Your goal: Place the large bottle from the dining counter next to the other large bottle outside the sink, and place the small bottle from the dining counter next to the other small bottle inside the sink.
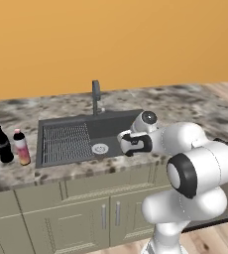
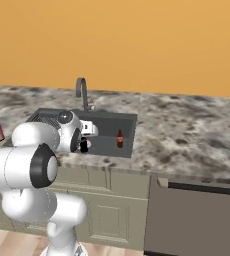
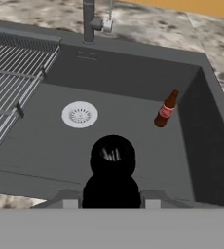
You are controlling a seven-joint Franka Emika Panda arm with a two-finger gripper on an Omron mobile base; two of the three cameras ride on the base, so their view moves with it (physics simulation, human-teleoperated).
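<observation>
One bottle remaining: gripper (image 3: 112,197) clamping small bottle (image 3: 112,168) above sink (image 3: 133,78). Judged best: lowering upright, setting down just beside other small bottle (image 3: 166,110), avoiding drain (image 3: 80,114).

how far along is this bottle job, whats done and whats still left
Done: the pink large bottle stands beside the dark cola-like bottle on the counter, left of the sink. In hand: the claw is shut on the small dark bottle, held over the basin's front edge. Left: set it down by the small red bottle at the basin's right wall and let go.
</observation>
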